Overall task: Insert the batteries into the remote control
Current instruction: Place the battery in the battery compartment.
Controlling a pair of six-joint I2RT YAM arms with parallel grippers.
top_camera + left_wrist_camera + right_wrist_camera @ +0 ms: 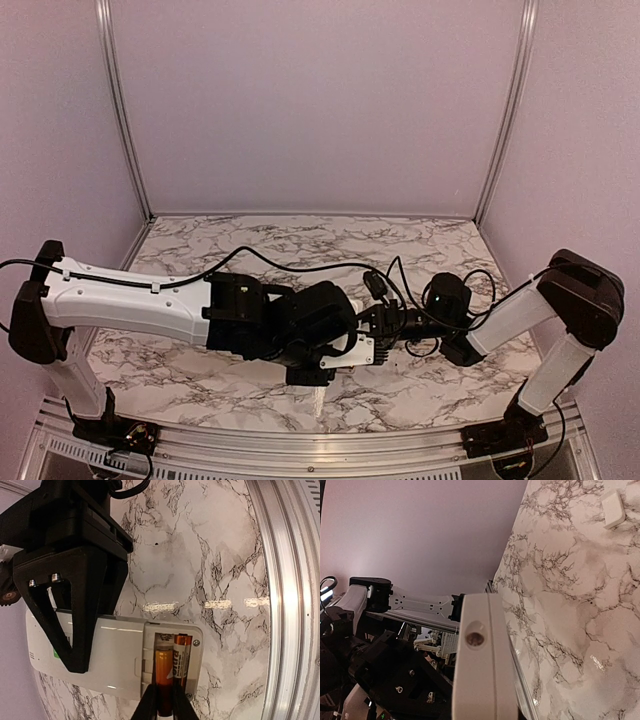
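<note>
The white remote control (100, 650) is held in the air with its plain back towards the left wrist camera and its battery bay open. An orange-copper battery (183, 655) with a black label lies in the right slot. My left gripper (165, 707) is shut on the yellowish-gold battery (164, 672), which lies in the left slot. My right gripper (382, 325) is shut on the remote's other end; one of its black fingers (75, 625) crosses the remote. The right wrist view shows the remote's end face (480, 680).
A small white cover piece (612, 509) lies on the marble table (210, 555). The aluminium front rail (290, 605) runs close beside the remote. Both arms meet over the table's near middle in the top view.
</note>
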